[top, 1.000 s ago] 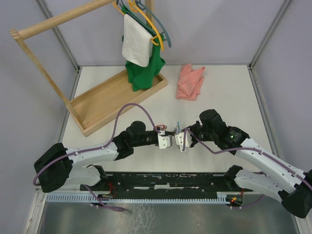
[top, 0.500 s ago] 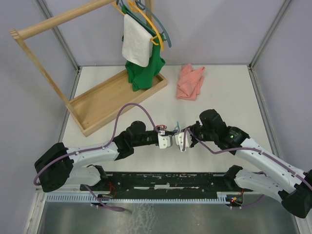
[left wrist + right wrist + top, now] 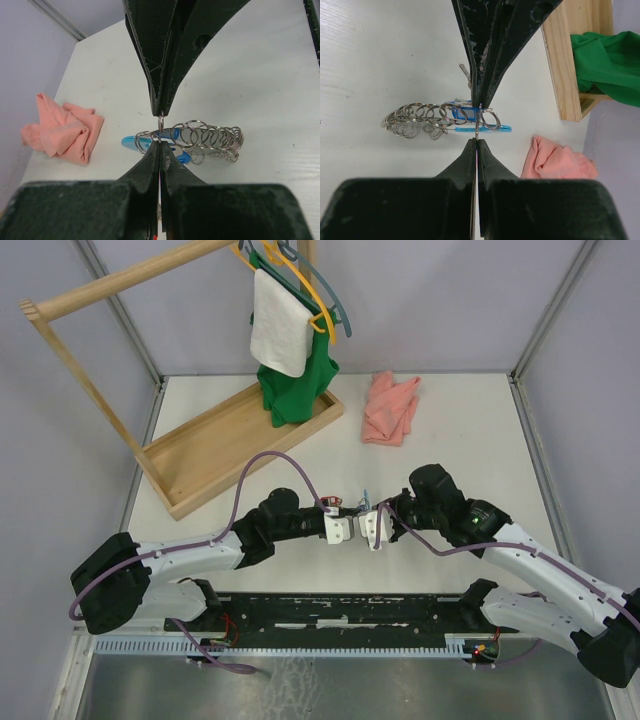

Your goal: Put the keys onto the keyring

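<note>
Mid-table, keyring long axis front-back, pinched by left end effector and right end effector

The table is off-white and matte. The wooden rack base, a shallow tray, sits askew on its far left part. A crumpled pink cloth lies just right of that base's far corner, apart from it. Nearer the arms, right of the base's near corner, the keyring is held above the surface as a row of silver loops. Blue tags of the keys lie against it.
</note>
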{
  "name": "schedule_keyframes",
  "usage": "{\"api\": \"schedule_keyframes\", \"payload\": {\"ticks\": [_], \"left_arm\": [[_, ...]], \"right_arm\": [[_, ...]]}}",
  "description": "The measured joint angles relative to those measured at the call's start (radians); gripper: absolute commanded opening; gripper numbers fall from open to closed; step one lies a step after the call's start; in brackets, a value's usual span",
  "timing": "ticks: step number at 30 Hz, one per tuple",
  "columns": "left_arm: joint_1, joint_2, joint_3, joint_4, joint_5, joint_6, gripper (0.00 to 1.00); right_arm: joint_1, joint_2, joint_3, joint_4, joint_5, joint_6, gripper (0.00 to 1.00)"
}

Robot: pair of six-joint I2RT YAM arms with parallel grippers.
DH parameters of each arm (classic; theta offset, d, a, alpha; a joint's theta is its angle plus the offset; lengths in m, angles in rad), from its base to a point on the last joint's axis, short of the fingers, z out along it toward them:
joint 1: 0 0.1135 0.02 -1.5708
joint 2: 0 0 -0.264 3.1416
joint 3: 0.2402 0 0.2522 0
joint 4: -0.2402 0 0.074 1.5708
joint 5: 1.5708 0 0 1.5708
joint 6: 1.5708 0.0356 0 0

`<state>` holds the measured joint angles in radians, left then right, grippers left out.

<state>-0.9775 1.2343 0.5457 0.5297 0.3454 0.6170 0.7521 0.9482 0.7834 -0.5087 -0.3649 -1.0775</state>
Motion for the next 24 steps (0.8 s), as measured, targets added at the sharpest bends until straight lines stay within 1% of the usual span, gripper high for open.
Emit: {"api": "schedule_keyframes", "payload": {"ticks": [24], "left_arm": [[0.000,0.000,0.000,0.001,0.005,0.000,0.03]], "right_arm": [[0.000,0.000,0.000,0.001,0.004,0.018,0.01]]}}
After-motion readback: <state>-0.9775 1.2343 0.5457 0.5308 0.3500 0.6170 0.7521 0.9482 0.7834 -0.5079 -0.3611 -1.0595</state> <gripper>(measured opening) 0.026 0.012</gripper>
